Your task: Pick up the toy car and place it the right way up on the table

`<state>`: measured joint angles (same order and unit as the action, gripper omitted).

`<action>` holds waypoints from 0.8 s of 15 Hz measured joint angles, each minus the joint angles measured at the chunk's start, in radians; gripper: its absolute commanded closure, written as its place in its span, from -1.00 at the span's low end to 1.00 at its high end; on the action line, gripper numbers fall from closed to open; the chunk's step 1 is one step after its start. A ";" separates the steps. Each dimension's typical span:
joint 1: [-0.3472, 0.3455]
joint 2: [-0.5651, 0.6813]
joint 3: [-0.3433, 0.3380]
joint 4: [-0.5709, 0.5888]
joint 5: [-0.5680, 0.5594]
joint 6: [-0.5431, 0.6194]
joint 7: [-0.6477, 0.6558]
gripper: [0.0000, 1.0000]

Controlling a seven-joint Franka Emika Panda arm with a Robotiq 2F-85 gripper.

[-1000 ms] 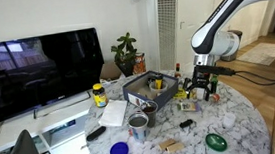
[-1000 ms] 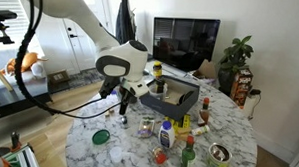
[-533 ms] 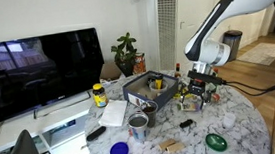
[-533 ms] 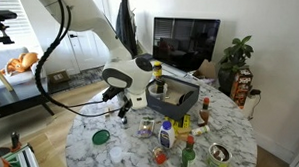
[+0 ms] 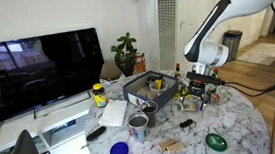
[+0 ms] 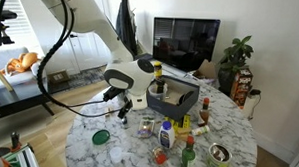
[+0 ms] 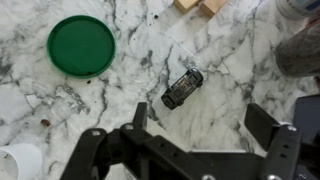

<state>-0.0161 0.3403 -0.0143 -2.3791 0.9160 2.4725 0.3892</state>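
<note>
Wrist view: the toy car (image 7: 182, 88), a small dark oblong body with paler grey patches, lies diagonally on the glossy white, grey-veined marble-look desk (image 7: 110, 88), just ahead of the gripper (image 7: 198, 112) and not touching it. The 2 black angular fingers (image 7: 139, 115) are spread wide, pinching nothing. A flat, round green lid (image 7: 82, 45) lies well apart from the car.

no legible text, labels too small to read
</note>
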 measured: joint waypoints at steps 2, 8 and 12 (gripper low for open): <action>0.000 0.015 0.000 0.001 0.021 -0.001 0.027 -1.00; 0.000 0.086 0.006 0.012 0.158 0.000 0.037 -1.00; 0.001 0.138 0.014 0.037 0.301 0.002 0.013 -0.81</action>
<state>-0.0156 0.4785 -0.0003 -2.3426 1.2168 2.4741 0.4019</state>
